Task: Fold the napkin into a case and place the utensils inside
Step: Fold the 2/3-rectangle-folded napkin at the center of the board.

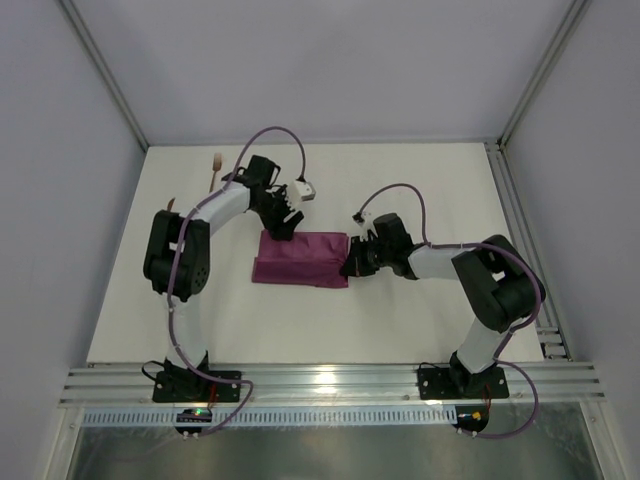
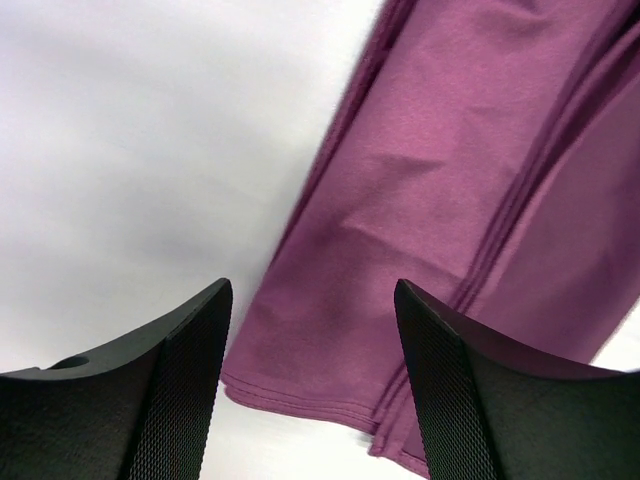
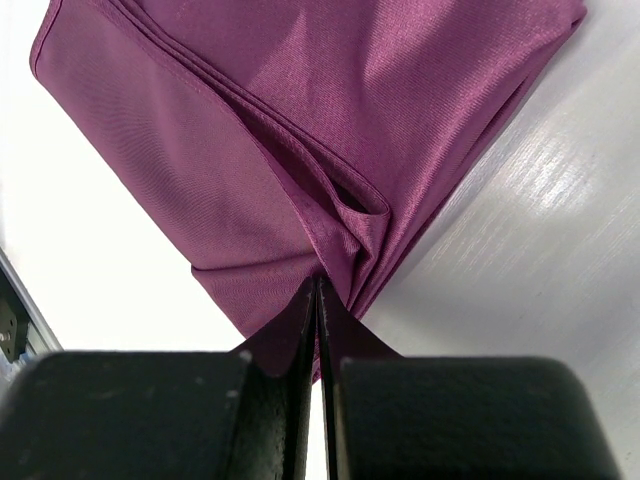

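The plum-purple napkin (image 1: 297, 260) lies folded into a flat rectangle near the middle of the white counter (image 1: 430, 180), its long side running left to right between the two arms. It is several layers thick. From the right wrist camera the stacked folded edges show as ridges running across the cloth, with a small open pocket where the layers part near the corner.

The right claw (image 1: 349, 262) is down at the napkin's right-hand end. Its fingers (image 3: 300, 330) are clenched tight with hardly a slit between them, and they are grasping the cloth. Purple fabric is nipped at the tips and fans out on either side of them.

The left claw (image 1: 283, 226) sits at the far edge of the napkin, toward its left corner. It is released, its two black fingers (image 2: 190, 370) spread wide with nothing between them. In the left wrist camera a stitched hem of the napkin (image 2: 420, 200) runs below the gap, one finger is over bare counter and the other is over the cloth. I cannot tell whether the tips touch the fabric or sit just above it.

The utensils are well apart from the napkin. The wooden fork (image 1: 215, 170) lies at the far left of the counter beyond the left arm, tines pointing away. A second wooden piece (image 1: 170, 204) peeks out beside that arm's elbow, mostly hidden.
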